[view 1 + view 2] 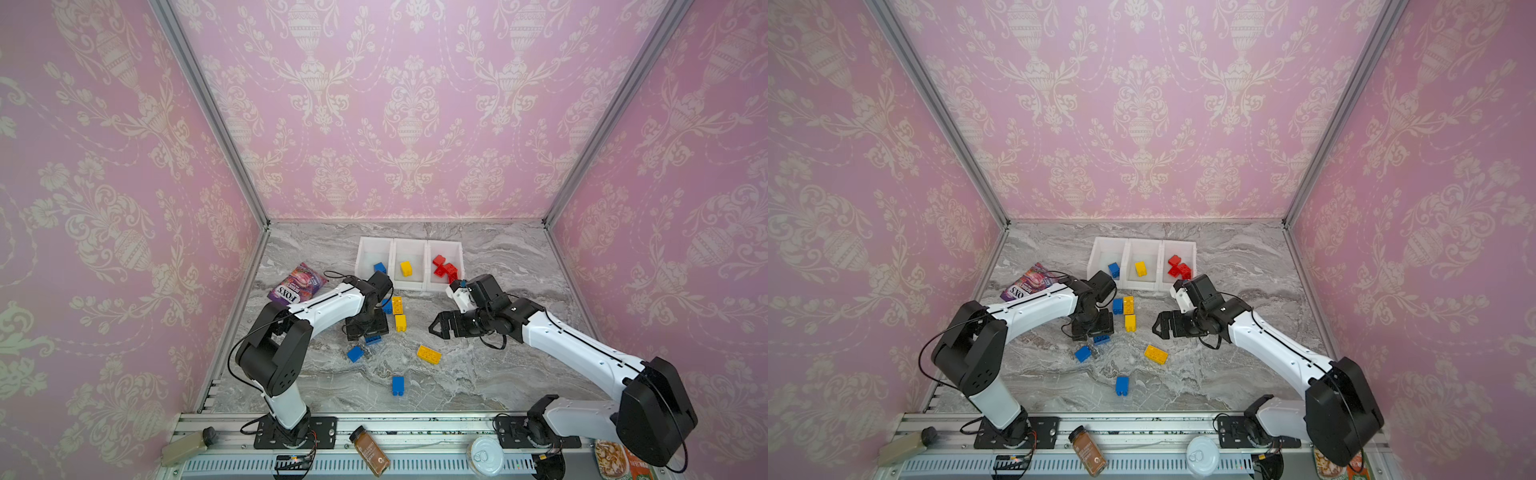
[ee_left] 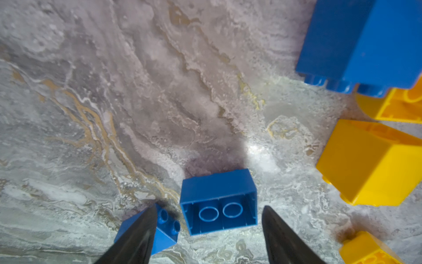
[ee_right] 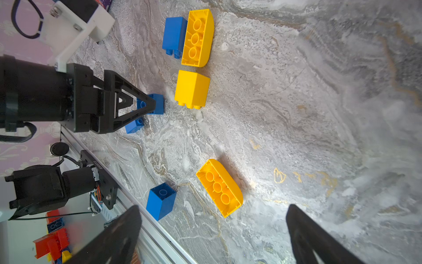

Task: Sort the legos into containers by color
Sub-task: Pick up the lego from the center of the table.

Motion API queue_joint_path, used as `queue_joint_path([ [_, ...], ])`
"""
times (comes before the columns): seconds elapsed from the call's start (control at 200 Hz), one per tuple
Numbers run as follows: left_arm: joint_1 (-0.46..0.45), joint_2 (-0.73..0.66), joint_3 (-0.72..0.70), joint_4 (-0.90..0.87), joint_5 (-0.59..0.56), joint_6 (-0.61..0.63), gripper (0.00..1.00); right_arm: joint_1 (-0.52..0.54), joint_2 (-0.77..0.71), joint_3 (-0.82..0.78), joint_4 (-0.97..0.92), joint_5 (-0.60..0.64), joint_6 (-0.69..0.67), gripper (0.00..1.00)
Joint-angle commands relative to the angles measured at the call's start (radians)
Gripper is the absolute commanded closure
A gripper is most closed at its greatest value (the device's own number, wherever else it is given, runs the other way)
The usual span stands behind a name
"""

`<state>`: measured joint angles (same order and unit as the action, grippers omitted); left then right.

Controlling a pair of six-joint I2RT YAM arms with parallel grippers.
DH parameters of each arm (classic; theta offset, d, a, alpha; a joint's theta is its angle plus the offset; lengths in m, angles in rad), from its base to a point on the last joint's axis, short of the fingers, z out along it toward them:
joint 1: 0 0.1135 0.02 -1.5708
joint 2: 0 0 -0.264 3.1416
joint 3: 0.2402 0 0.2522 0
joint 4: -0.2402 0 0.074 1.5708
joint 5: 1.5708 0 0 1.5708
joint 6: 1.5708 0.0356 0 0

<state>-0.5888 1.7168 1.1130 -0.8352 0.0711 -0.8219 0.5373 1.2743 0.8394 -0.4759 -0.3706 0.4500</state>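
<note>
Left hand (image 2: 210, 209) open, jaws straddling a blue brick (image 2: 219, 189) lying on its side on the surface (image 2: 114, 91), not yet pinched; blue pick in hand, next likely needs closing, lifting, carrying to the container (image 1: 371, 254) with blue inside; right hand (image 1: 436, 327) hangs open, empty.

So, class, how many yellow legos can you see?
4. One in the middle container; on the table, a long one beside a blue lego, a short one next to it, another long one lying apart. More may be hidden.
</note>
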Motion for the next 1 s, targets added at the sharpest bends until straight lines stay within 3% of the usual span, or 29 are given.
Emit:
queue_joint_path([
  [0.0, -0.011, 0.02, -0.007, 0.004, -0.008, -0.071, 0.26, 0.002, -0.036, -0.011, 0.003, -0.002, 0.018, 0.0],
  [0.36, -0.02, 0.038, -0.014, 0.034, 0.021, -0.145, 0.3, 0.002, -0.047, -0.02, 0.01, -0.003, 0.024, 0.0],
  [0.876, -0.02, 0.081, -0.022, 0.058, 0.045, -0.146, 0.46, 0.002, -0.065, -0.017, 0.008, -0.007, 0.032, 0.0],
  [0.996, -0.02, 0.071, -0.01, 0.048, 0.035, -0.136, 0.55, 0.001, -0.073, -0.025, 0.005, -0.003, 0.033, 0.0],
])
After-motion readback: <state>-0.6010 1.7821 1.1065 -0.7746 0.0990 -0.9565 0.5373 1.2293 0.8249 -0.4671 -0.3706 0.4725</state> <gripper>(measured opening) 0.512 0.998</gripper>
